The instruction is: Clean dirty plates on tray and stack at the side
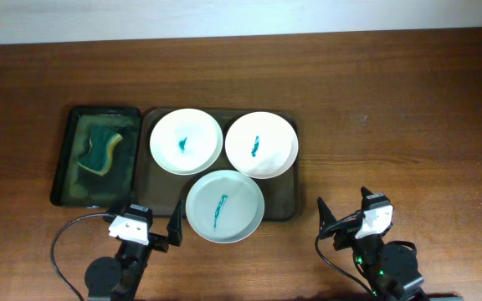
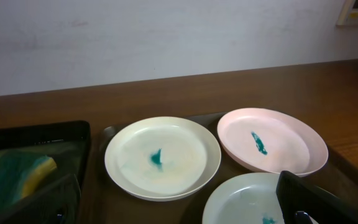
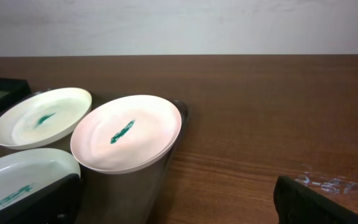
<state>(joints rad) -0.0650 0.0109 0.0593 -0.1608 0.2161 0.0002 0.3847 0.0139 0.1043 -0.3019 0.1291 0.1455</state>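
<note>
Currently three smeared plates [image 1: 186, 140] crowd the tray [image 1: 281, 199].

Overhead: fixed, straight down, far off, whole tray [image 1: 281, 194] in view. Left wrist: low, close, at the tray's near-left corner, looking across to its far side. Right wrist: low, just off the near-right corner, facing likewise. All three share the pink plate [image 3: 128, 132]

Brown wooden table [image 1: 392, 84]; pale wall [image 2: 166, 37] behind its far edge, white fixture [image 2: 356, 11] high on it; faint whitish smear [image 3: 328, 182] on the wood, right side.
</note>
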